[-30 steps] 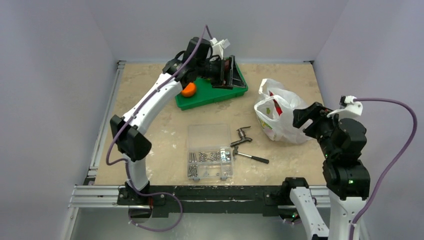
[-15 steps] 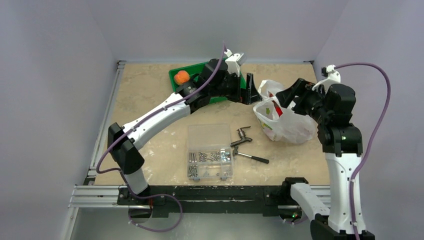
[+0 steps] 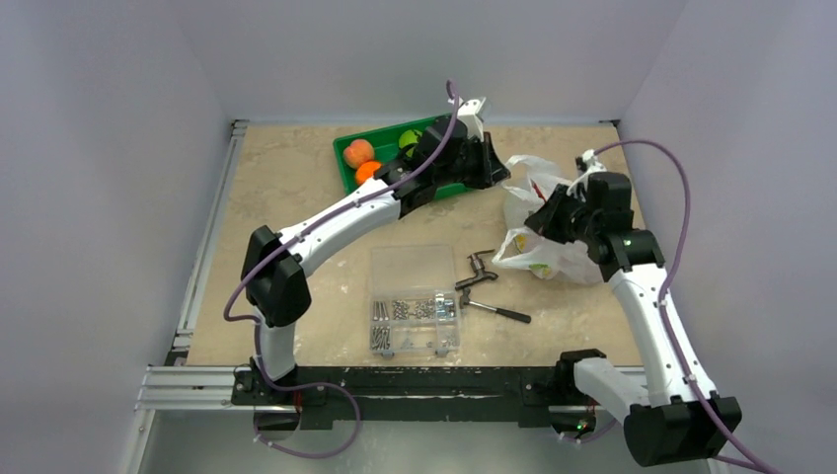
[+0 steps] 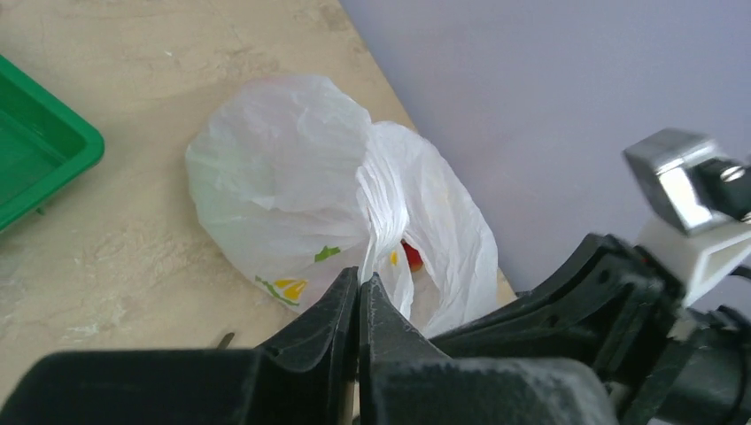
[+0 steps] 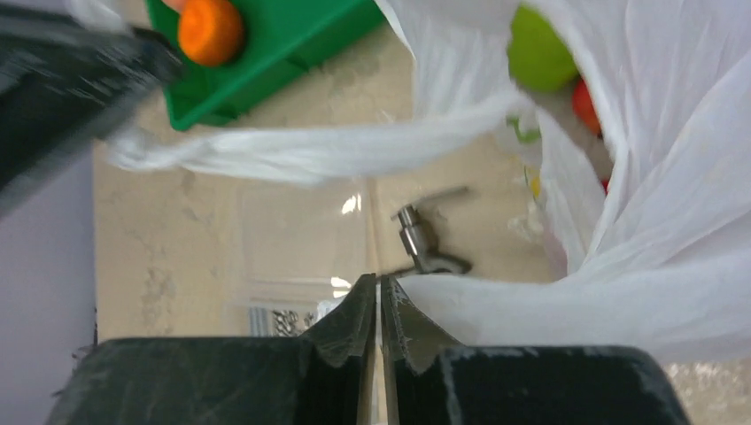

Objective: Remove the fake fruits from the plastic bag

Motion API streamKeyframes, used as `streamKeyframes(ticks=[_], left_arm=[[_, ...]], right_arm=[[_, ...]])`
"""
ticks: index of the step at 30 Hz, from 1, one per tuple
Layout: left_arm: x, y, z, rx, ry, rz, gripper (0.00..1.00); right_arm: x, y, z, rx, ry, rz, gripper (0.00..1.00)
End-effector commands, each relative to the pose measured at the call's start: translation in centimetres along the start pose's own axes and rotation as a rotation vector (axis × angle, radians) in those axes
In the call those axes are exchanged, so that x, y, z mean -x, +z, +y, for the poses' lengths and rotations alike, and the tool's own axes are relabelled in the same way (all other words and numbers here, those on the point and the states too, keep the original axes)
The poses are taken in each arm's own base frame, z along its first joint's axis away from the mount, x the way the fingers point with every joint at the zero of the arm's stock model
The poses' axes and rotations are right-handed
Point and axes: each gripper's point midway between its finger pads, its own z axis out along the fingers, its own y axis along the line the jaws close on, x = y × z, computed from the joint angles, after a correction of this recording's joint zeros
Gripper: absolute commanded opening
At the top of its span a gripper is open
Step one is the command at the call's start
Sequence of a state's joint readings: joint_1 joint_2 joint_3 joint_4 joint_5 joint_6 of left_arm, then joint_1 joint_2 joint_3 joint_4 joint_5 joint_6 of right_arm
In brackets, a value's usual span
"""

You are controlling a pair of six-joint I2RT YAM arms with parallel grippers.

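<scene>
The plastic bag lies at the right of the table, thin, white and crinkled, with its mouth pulled wide. My left gripper is shut on one bunched loop handle at the bag's far side. My right gripper is shut on the bag's near edge. Inside the bag I see fake fruits: a yellow-green apple and a red one. A bit of red also shows through the mouth in the left wrist view.
A green tray at the back holds a peach-red fruit, an orange ball and a green fruit. A clear screw box and a metal tap part lie left of the bag.
The left arm swung right from the tray to the bag and shut on a handle. The right arm came down to the bag's near edge and shut on it.
</scene>
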State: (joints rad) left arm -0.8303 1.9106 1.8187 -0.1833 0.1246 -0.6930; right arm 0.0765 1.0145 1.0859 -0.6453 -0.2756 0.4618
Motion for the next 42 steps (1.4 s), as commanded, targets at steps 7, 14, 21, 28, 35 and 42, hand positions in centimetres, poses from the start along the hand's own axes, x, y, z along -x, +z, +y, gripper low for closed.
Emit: streamKeyframes(ticks=[7, 14, 21, 28, 35, 42], left_arm=[[4.3, -6.0, 4.4, 0.072, 0.238, 0.116, 0.0], [2.7, -10.5, 4.1, -0.019, 0.34, 0.228, 0.0], [-0.3, -10.4, 4.3, -0.075, 0.27, 0.304, 0.0], [-1.0, -10.0, 3.8, -0.114, 0.171, 0.265, 0.0], [0.1, -11.2, 2.6, -0.133, 0.175, 0.215, 0.0], [1.2, -11.9, 1.7, -0.135, 0.193, 0.199, 0.0]], right_arm=[[-10.5, 0.2, -12.5, -0.567, 0.274, 0.082, 0.04], [-4.3, -2.0, -19.1, -0.838, 0.332, -0.231, 0.05], [-0.5, -0.6, -10.4, -0.466, 0.052, -0.135, 0.08], [-0.6, -4.0, -1.0, -0.125, -0.162, -0.121, 0.36], [-0.6, 1.2, 1.9, 0.014, -0.174, -0.036, 0.34], [-0.4, 6.8, -0.7, -0.101, -0.103, -0.053, 0.29]])
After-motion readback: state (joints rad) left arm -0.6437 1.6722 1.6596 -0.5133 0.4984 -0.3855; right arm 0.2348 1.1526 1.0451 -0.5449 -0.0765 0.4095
